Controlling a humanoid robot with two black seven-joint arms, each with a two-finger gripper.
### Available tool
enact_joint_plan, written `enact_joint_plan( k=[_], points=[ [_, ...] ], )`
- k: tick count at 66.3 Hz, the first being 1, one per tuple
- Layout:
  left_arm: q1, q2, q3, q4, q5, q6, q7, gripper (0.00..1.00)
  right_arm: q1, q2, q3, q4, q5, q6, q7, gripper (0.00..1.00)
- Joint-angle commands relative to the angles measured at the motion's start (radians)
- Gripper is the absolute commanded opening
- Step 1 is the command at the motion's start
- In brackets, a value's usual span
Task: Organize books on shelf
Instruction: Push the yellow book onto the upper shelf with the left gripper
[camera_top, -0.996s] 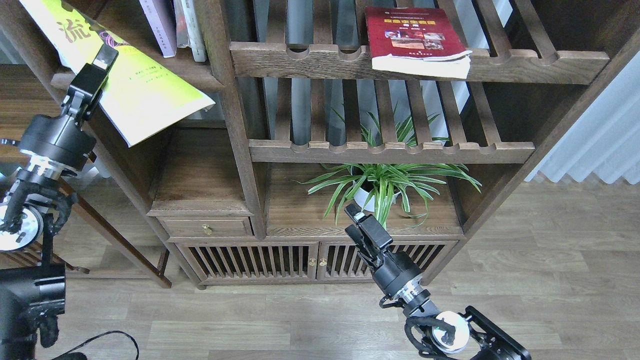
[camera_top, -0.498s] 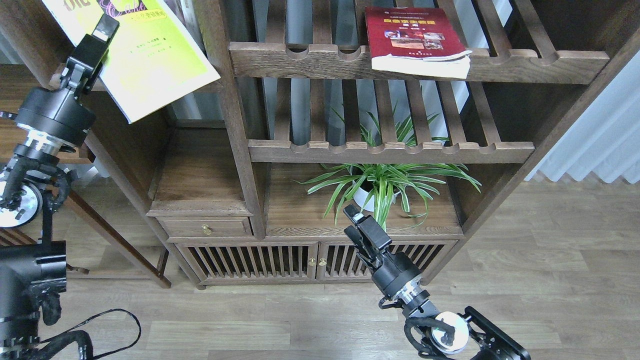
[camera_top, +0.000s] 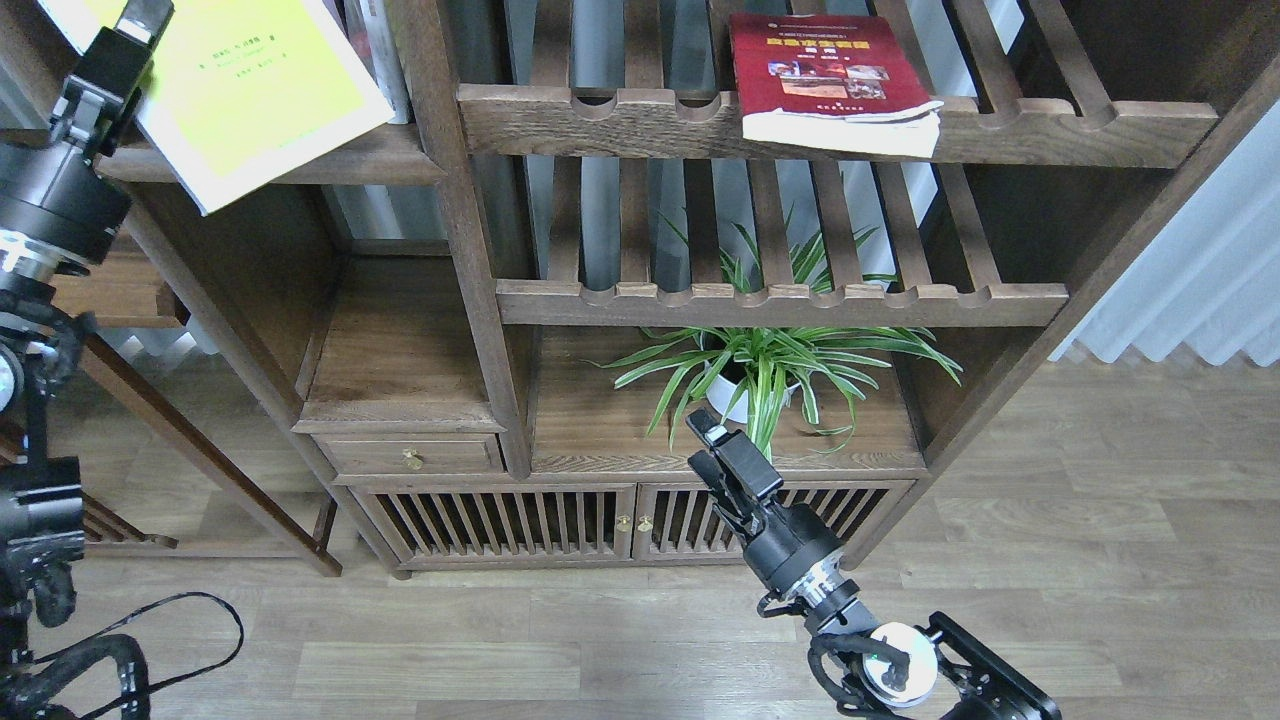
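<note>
My left gripper (camera_top: 128, 28) is at the top left, shut on the left edge of the yellow-green book (camera_top: 250, 90). It holds the book tilted, above and partly over the solid dark-brown shelf (camera_top: 370, 160). The book's top is cut off by the view's edge. A pale upright book (camera_top: 386, 60) stands on that shelf behind it, mostly hidden. The dark red book (camera_top: 820, 70) lies flat on the upper slatted rack (camera_top: 620, 125), overhanging its front rail. My right gripper (camera_top: 700, 442) is low in the middle, open and empty, in front of the cabinet.
A potted spider plant (camera_top: 765, 365) stands on the cabinet top just behind my right gripper. A second slatted rack (camera_top: 780, 300) runs above it. A drawer (camera_top: 410, 455) and slatted cabinet doors (camera_top: 500, 520) lie below. A cable (camera_top: 200, 620) loops from my left arm at lower left.
My left gripper has lifted the yellow-green book up and to the left, so less of it hangs below the shelf edge. My right arm has not moved.
</note>
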Motion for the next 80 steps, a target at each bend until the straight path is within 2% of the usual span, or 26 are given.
enact_joint_plan(
  k=[1, 7, 19, 41, 56, 80],
  points=[
    [-0.048, 0.004, 0.019, 0.034, 0.029, 0.000, 0.000, 0.00, 0.000, 0.000, -0.002, 0.000, 0.000, 0.000, 0.000, 0.99],
    [-0.087, -0.005, 0.041, 0.055, 0.039, 0.000, -0.006, 0.00, 0.001, 0.000, -0.002, 0.000, 0.000, 0.000, 0.000, 0.99],
    [-0.125, -0.007, 0.078, 0.066, 0.039, 0.000, -0.052, 0.00, 0.001, 0.000, -0.002, 0.000, 0.002, 0.000, 0.000, 0.99],
    [-0.142, 0.057, 0.113, 0.147, 0.041, 0.000, -0.043, 0.00, 0.000, 0.000, 0.002, 0.000, 0.003, 0.000, 0.000, 0.99],
    [-0.134, 0.114, 0.116, 0.157, 0.039, 0.000, -0.015, 0.00, 0.000, 0.000, 0.003, 0.002, 0.003, 0.000, -0.002, 0.99],
    [-0.167, 0.145, 0.128, 0.181, 0.079, 0.000, -0.020, 0.00, 0.009, 0.000, -0.003, 0.002, 0.002, 0.000, -0.005, 0.99]
  ],
)
